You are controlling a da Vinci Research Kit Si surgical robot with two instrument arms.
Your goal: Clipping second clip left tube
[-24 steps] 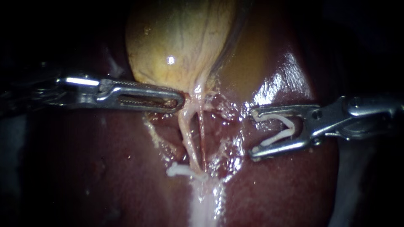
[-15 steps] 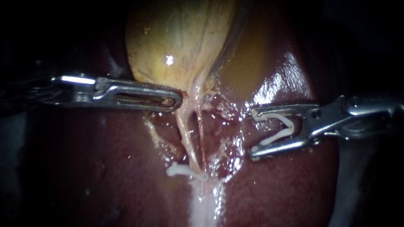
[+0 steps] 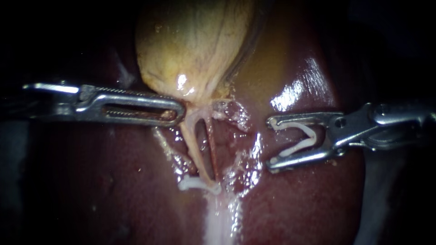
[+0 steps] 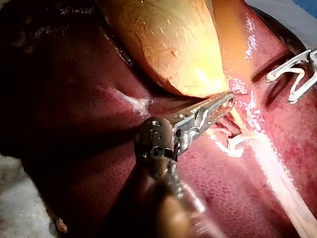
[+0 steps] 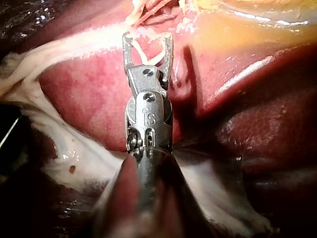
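Observation:
The yellow gallbladder (image 3: 195, 50) lies on the dark liver (image 3: 104, 181). My left instrument (image 3: 180, 112) has its jaws shut on tissue at the gallbladder's neck and holds it to the left. Below the neck two tubes run down: the pale left tube (image 3: 192, 140) and a thin reddish right tube (image 3: 212, 149). A white clip (image 3: 196, 183) sits across the left tube's lower end. My right instrument (image 3: 270, 143) stands to the right of the tubes, apart from them. Its jaws stand wide apart with an open white clip (image 3: 303, 138) seated between them.
A pale band of tissue (image 3: 220, 218) runs down from the clipped spot. The left wrist view has the left instrument (image 4: 225, 100) under the gallbladder's edge (image 4: 168, 44). In the right wrist view the tubes (image 5: 153, 9) lie just ahead of the loaded jaws (image 5: 147, 37).
My left instrument has drawn back to the left with the neck tissue. That spread the two tubes apart and widened the window between them. The right instrument has stayed put.

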